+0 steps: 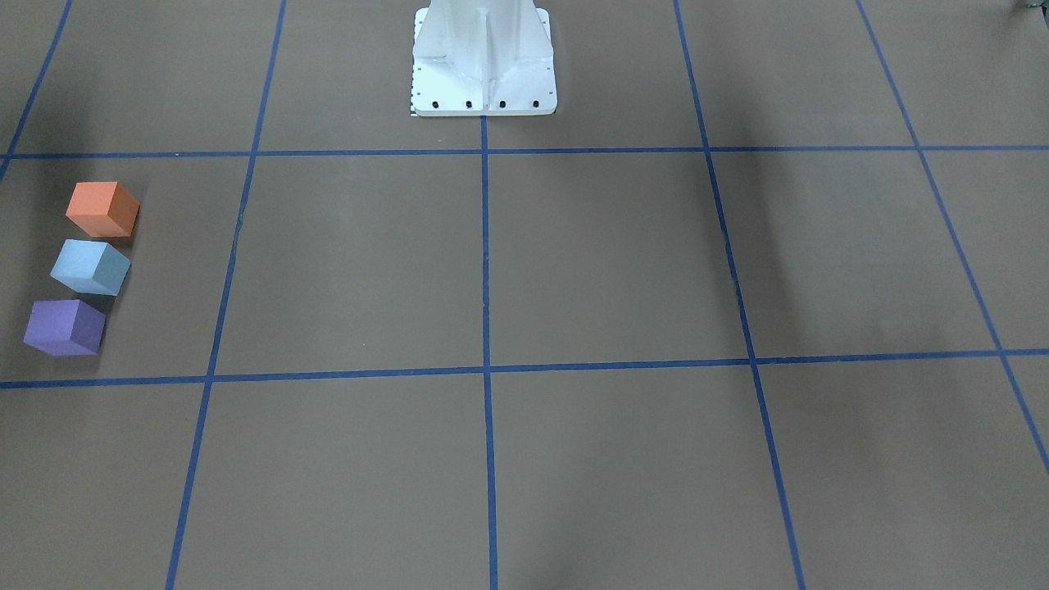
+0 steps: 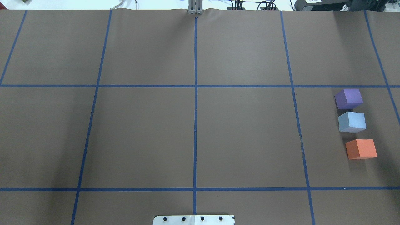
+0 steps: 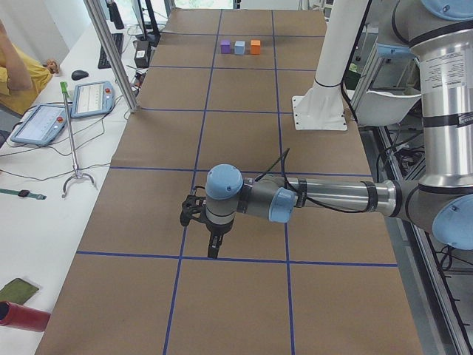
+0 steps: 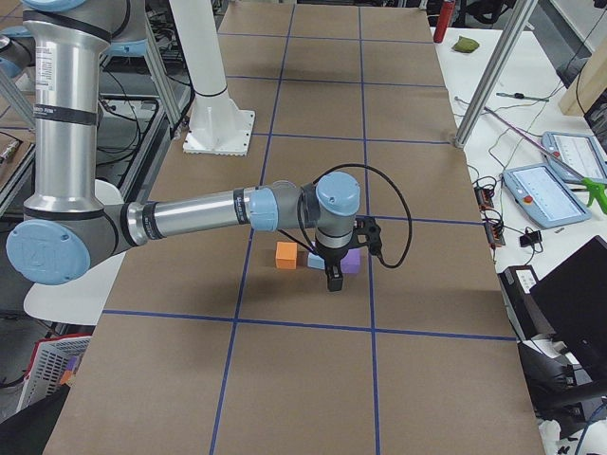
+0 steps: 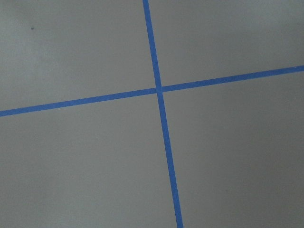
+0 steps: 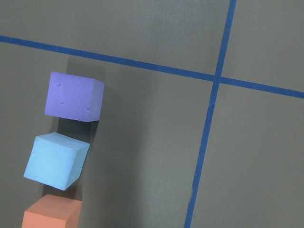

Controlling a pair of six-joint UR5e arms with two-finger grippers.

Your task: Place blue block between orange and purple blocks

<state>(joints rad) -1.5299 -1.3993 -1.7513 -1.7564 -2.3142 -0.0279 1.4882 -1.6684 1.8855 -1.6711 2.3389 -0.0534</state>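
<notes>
The blue block (image 2: 352,122) sits on the brown table between the purple block (image 2: 348,98) and the orange block (image 2: 361,149), in a line at the robot's right, with small gaps. The right wrist view shows all three: purple (image 6: 73,97), blue (image 6: 56,161), orange (image 6: 51,213). My right gripper (image 4: 334,282) hangs above and beside the blocks, seen only in the exterior right view; I cannot tell if it is open. My left gripper (image 3: 213,251) hovers over a tape crossing far from the blocks; I cannot tell its state.
The white robot pedestal (image 1: 483,61) stands at the table's middle near edge. Blue tape lines (image 2: 195,109) grid the table. An operator's desk with tablets (image 3: 92,97) and a metal post (image 3: 111,52) flank the far side.
</notes>
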